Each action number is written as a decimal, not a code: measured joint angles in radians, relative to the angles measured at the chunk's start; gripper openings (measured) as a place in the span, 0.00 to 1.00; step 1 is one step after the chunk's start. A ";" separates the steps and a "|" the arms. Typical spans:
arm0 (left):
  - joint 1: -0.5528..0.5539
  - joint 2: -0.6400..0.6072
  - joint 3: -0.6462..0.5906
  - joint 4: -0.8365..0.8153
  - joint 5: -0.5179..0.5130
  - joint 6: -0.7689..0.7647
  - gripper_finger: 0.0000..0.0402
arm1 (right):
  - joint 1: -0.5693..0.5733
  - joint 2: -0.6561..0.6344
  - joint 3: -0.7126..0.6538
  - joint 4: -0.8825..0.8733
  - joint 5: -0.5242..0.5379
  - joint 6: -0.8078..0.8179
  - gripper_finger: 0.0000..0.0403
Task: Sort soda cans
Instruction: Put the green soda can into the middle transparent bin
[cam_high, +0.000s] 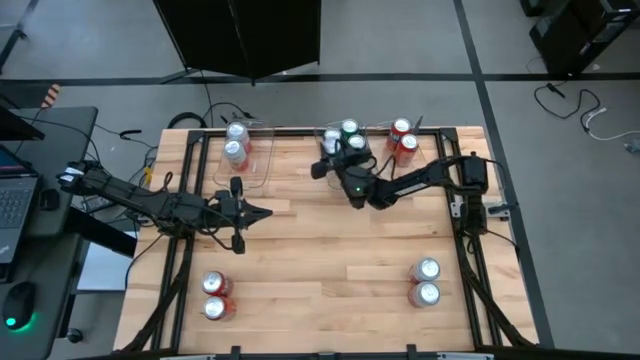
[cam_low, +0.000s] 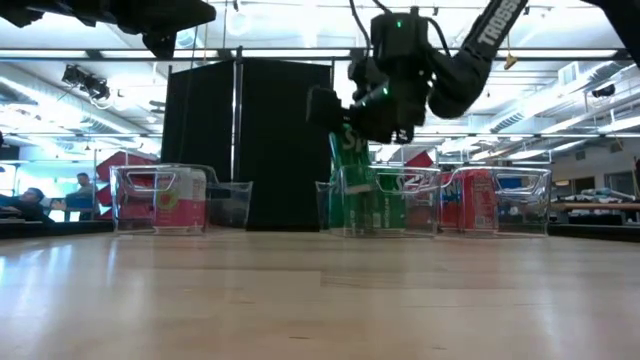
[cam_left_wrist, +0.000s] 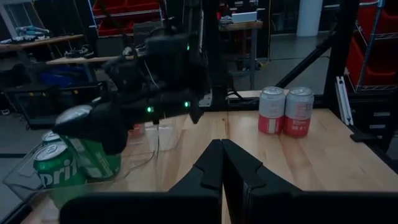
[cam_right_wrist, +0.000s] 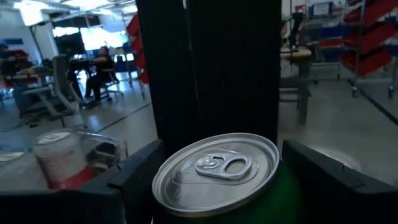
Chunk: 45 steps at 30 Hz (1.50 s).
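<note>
The green can (cam_right_wrist: 217, 177) sits clamped between the two fingers of the right tool (cam_high: 338, 166), its silver top and pull tab facing the wrist camera. In the low view the can (cam_low: 347, 150) hangs tilted, clear of the table, above the middle clear bin (cam_low: 380, 200). From above, that tool is at about 12 o'clock on the table (cam_high: 340, 270), just beside the middle bin, which holds two more green cans (cam_high: 349, 128).

The bin at 1 o'clock holds two red cans (cam_high: 402, 140). The bin (cam_high: 262, 160) at 11 o'clock holds two silver-white cans (cam_high: 236, 142); its near half is bare.

Four cans stand loose near the front edge. Two red ones (cam_high: 216, 296) are at 7 o'clock, touching each other, close to the left edge. Two more (cam_high: 425, 282) are at 5 o'clock, also touching, close to the right edge; their silver tops show, and in the left wrist view they (cam_left_wrist: 286, 111) have red and white bodies.

The left tool (cam_high: 262, 212) is at 9 o'clock, pointing toward the centre, its fingers pressed together with nothing between them. It hangs over bare wood, apart from every can.

The middle of the table, from the bins down to the front edge, is open wood between the two loose pairs. A laptop (cam_high: 15, 205) sits on a desk left of the table.
</note>
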<state>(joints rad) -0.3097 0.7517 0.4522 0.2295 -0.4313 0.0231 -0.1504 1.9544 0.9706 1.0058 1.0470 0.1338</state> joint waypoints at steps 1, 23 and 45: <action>0.000 0.000 0.000 0.001 0.000 0.000 0.01 | -0.003 0.007 -0.009 0.017 -0.001 0.014 0.72; 0.000 0.001 0.000 -0.024 -0.003 -0.005 0.01 | -0.048 0.139 -0.017 0.083 -0.020 0.067 0.84; 0.000 0.001 0.000 -0.031 -0.003 -0.010 0.01 | -0.007 -0.058 -0.016 0.083 -0.021 -0.324 0.86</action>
<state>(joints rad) -0.3096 0.7525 0.4522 0.1988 -0.4347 0.0133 -0.1574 1.8968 0.9546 1.0893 1.0263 -0.1903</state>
